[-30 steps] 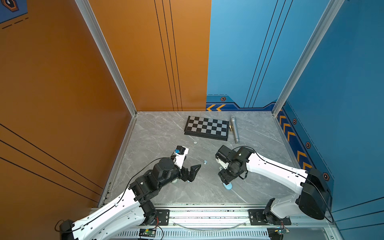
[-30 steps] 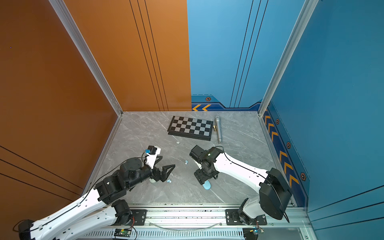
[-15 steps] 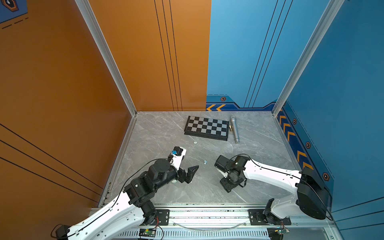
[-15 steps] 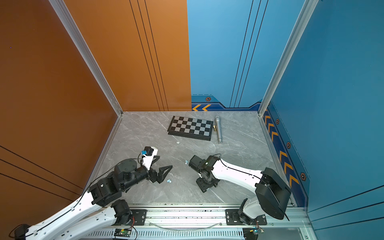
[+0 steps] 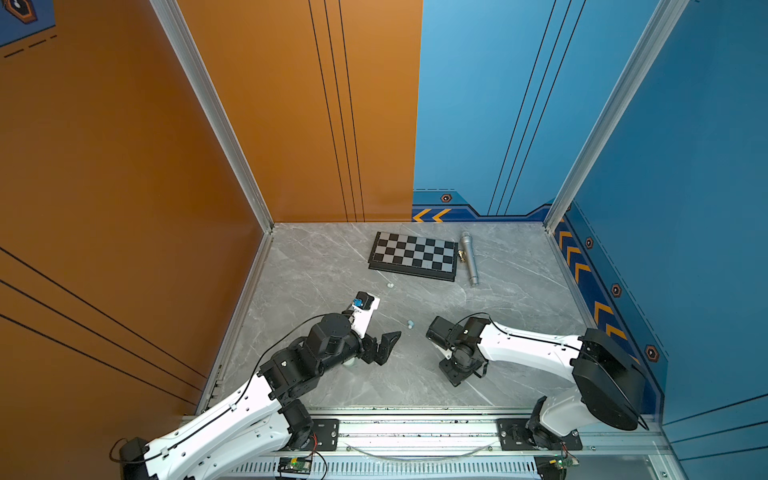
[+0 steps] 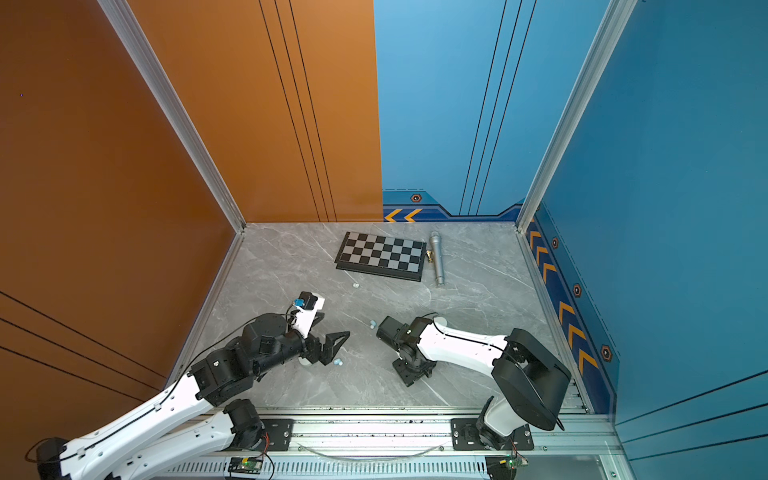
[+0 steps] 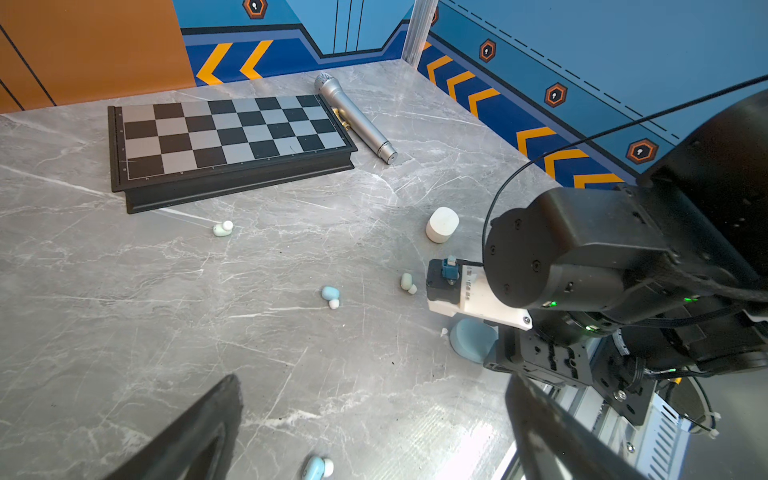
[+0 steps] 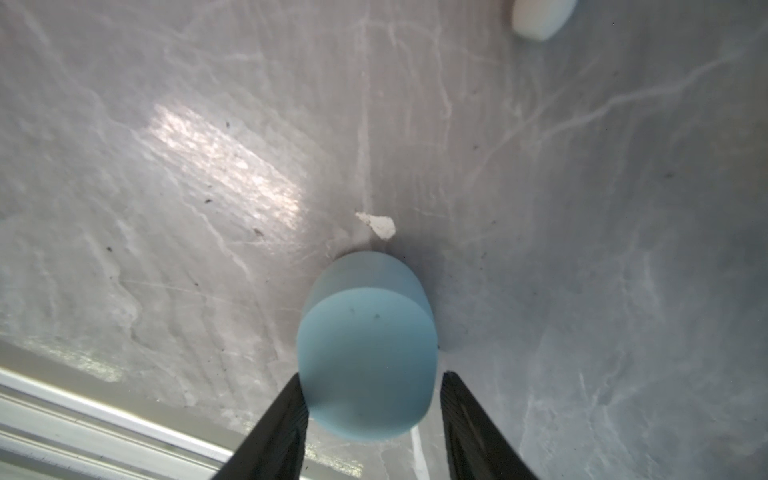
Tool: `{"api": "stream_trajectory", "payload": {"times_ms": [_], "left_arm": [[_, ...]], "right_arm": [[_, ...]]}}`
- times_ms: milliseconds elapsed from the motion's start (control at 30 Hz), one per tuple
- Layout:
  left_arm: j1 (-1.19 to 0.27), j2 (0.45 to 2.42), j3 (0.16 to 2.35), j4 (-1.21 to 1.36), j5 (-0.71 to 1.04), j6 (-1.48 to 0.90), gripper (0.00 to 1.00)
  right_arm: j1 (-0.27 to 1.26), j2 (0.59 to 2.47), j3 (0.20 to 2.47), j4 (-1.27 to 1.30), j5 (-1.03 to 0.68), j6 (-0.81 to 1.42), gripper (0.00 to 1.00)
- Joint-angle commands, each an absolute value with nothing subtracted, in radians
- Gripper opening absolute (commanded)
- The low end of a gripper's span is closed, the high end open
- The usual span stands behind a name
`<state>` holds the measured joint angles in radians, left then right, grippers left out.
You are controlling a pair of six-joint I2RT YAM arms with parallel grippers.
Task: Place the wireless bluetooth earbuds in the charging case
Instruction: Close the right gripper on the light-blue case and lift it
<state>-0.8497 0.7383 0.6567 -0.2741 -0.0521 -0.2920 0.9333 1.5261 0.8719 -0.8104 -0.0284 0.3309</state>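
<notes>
Right gripper point(image 8: 372, 376), lowered at five o'clock, narrows still-unclamped fingers around the blue case point(image 8: 365, 332), probably to steady it; left gripper point(image 7: 372, 378) stays spread.

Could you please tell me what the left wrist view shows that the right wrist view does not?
Only left wrist: black-and-silver chessboard, silver microphone, white rounded plastic case, three of four tiny mint and light-blue plastic earbuds, open left claw. Only right wrist: right claw straddling the light-blue oval plastic case. Both: that case, part of the fourth earbud, grey marble table.
</notes>
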Motion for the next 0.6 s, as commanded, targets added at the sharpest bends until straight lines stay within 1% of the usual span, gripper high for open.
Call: {"api": "stream_trajectory", "payload": {"times_ms": [0, 233, 333, 400, 467, 567], "left_arm": [[-0.84, 0.754, 0.695, -0.27, -0.056, -0.275, 0.99], [-0.84, 0.76, 0.701, -0.283, -0.074, -0.266, 0.99], [-0.839, 0.752, 0.707, -0.293, -0.09, -0.262, 0.99], [-0.839, 0.742, 0.707, -0.301, -0.096, -0.261, 1.0], [-0.839, 0.727, 0.706, -0.301, -0.099, -0.265, 0.99], [-0.839, 0.696, 0.7, -0.301, -0.091, -0.264, 0.98]], "right_arm": [[0.928, 1.53, 0.862, -0.782, -0.005, 0.331, 0.52], [0.917, 1.536, 0.867, -0.765, -0.014, 0.309, 0.42], [0.917, 1.53, 0.871, -0.76, -0.027, 0.294, 0.34], [0.914, 1.515, 0.885, -0.764, -0.048, 0.273, 0.27], [0.91, 1.49, 0.913, -0.776, -0.078, 0.229, 0.25], [0.889, 1.45, 0.978, -0.811, -0.171, 0.086, 0.23]]}}
